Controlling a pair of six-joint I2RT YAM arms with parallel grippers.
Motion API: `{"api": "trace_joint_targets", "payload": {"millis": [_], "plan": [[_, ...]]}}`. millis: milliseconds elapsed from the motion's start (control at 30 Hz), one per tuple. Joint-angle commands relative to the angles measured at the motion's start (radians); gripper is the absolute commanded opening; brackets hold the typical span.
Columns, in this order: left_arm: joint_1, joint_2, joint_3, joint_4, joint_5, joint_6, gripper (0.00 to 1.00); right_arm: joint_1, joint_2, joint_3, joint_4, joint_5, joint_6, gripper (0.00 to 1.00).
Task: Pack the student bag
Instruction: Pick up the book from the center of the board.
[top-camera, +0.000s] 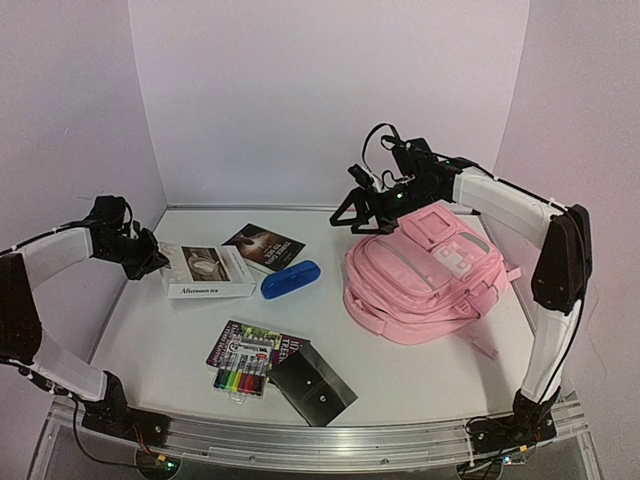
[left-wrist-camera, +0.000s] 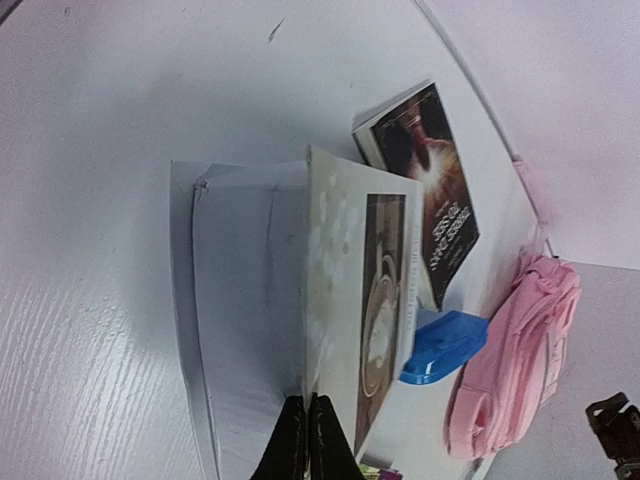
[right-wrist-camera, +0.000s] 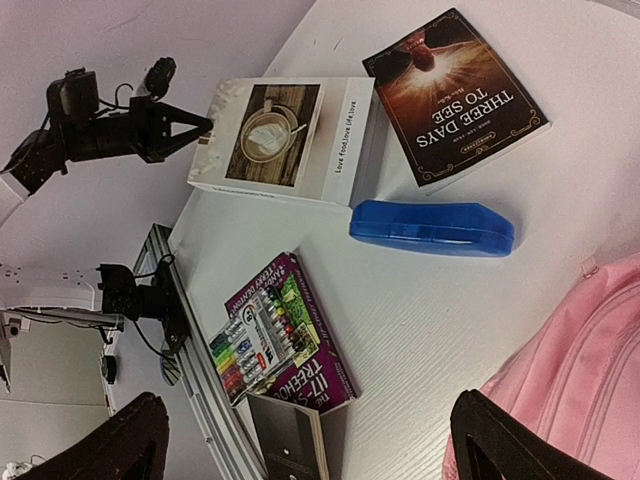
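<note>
My left gripper (left-wrist-camera: 305, 445) has its fingers pressed together at the 9 o'clock end of the white box (top-camera: 208, 270). I cannot tell whether they pinch a thin lip of it or only meet against its edge. If the hold is that slight, the box could swing, slip out or flap open when lifted. Dragged toward 3 o'clock, it would shove the blue case (top-camera: 290, 279) and the book (top-camera: 265, 246) lying just beside it. The right gripper (top-camera: 350, 212) hangs with fingers spread, holding nothing, at the 11 o'clock corner of the student bag (top-camera: 425, 285). The bag lies pockets-up at 3 o'clock on the table. Its long axis runs roughly 8 to 2 o'clock, rounded end toward 8. I see no open mouth, so nothing would go in yet.
</note>
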Motion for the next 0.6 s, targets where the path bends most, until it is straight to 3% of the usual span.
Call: {"api": "trace_joint_targets", "payload": {"millis": [0,333,567], "plan": [[0.0,-0.072,0.113,-0.001,0.061,-0.074,0.0,-0.003,0.023,0.043,0.013,-0.032,0.018,0.98],[-0.042,-0.118,0.243,0.098,0.144,-0.229,0.0,0.002,0.013,0.026,0.013,-0.036,0.018,0.98],[-0.172,-0.052,0.347,0.242,0.306,-0.257,0.0,-0.012,-0.01,0.057,0.01,-0.158,0.042,0.98]]}}
